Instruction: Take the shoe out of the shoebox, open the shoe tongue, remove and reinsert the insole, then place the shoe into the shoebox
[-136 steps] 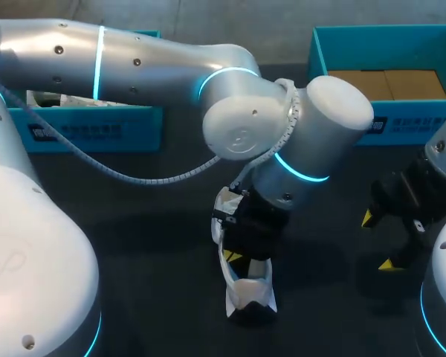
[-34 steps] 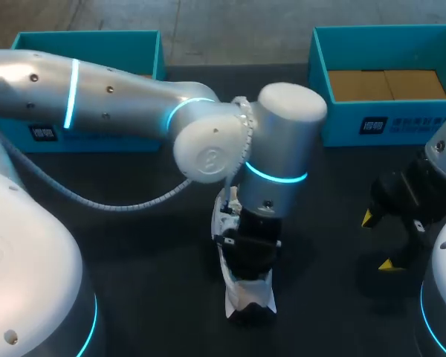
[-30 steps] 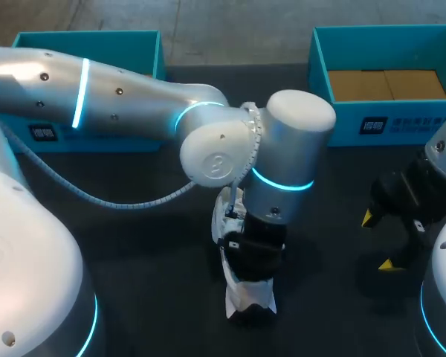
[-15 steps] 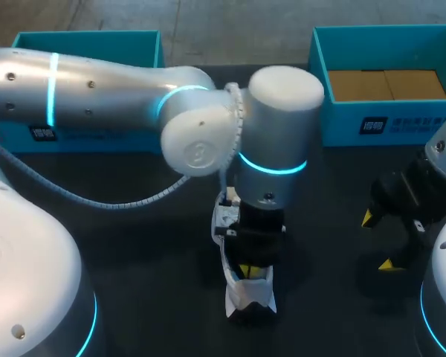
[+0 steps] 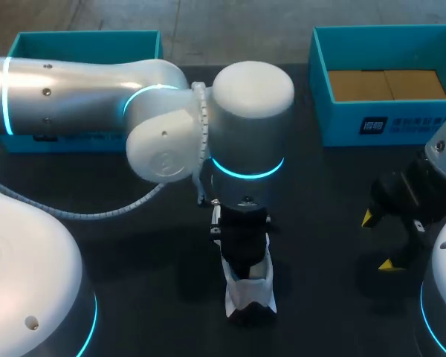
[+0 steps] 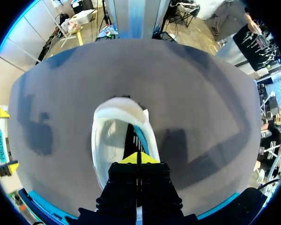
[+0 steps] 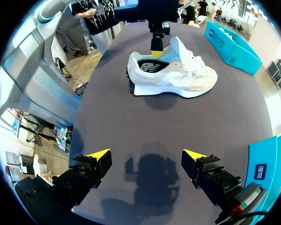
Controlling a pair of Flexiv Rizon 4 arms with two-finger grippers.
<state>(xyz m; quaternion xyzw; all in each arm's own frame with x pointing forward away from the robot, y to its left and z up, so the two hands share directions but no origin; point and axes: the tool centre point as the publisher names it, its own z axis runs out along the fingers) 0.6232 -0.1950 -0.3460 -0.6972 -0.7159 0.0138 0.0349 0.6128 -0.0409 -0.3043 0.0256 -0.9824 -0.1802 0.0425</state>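
A white sneaker stands upright on the dark table near the front middle, its toe pointing toward the back. My left arm reaches in over it and its gripper points straight down at the heel opening. In the left wrist view that gripper is shut, yellow tips pressed together just above the shoe. The right wrist view shows the shoe side-on, its dark insole lying flat inside and the left gripper right over it. My right gripper hangs open and empty off to the shoe's right.
Two teal shoeboxes stand along the back edge: one at the left, partly behind my left arm, and one at the right with a brown cardboard floor. Bare dark tabletop lies between the shoe and my right gripper.
My left arm's elbow has swung to the left and its wrist now stands upright over the shoe, the gripper still shut at the heel opening. The shoe and right arm have not moved.
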